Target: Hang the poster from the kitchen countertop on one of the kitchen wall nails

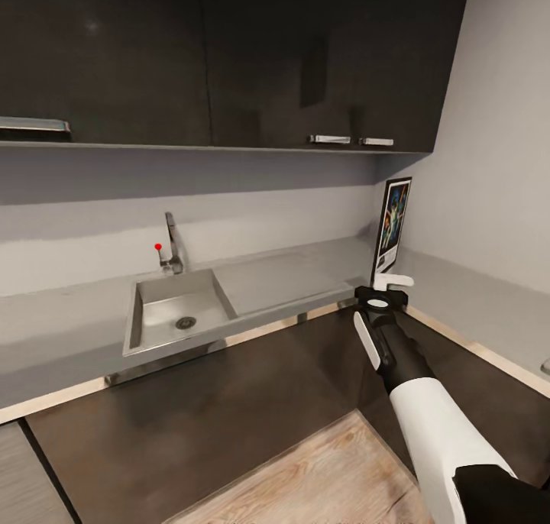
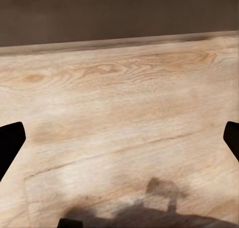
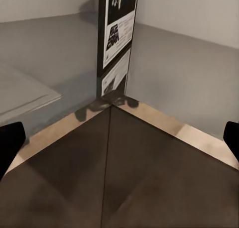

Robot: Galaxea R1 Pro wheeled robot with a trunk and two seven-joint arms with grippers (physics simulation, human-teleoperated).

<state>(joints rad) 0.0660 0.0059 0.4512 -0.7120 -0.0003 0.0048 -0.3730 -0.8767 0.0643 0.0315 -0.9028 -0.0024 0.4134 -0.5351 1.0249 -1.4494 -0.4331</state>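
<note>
The right gripper (image 1: 394,283), jaws wide open, reaches toward the framed upright colourful poster (image 1: 396,224) at two o'clock on the grey metallic countertop (image 1: 290,272), probably preparing to grasp it.

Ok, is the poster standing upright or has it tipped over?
Upright: the poster stands on edge on the countertop in the corner, unheld, beyond the right gripper.
</note>
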